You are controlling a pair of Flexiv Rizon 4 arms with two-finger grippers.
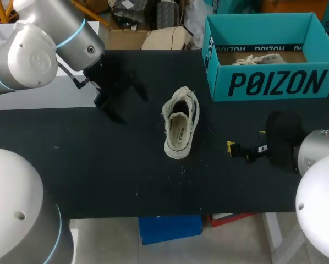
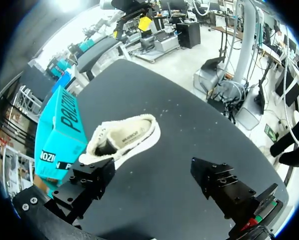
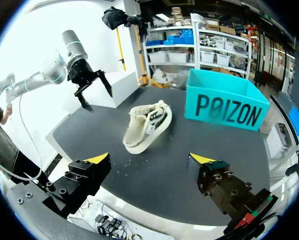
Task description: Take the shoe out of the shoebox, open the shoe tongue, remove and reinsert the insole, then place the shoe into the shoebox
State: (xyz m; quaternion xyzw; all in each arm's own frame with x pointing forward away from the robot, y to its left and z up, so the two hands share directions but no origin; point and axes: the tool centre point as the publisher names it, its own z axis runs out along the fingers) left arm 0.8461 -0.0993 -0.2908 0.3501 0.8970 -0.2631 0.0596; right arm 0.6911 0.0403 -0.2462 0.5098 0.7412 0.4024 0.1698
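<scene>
A cream canvas shoe sits upright in the middle of the black table, its opening facing up and the insole showing. The teal shoebox stands open at the back right. My left gripper hangs open to the shoe's left, a hand's width away. In the left wrist view the shoe lies ahead of the open gripper, beside the box. My right gripper is open, right of the shoe and empty. From the right wrist, shoe and box lie ahead of the gripper.
A second pale shoe lies inside the shoebox. Small crumbs dot the table in front of the shoe. The right wrist view shows my left gripper above the table's far side. The table's front edge runs near my right gripper.
</scene>
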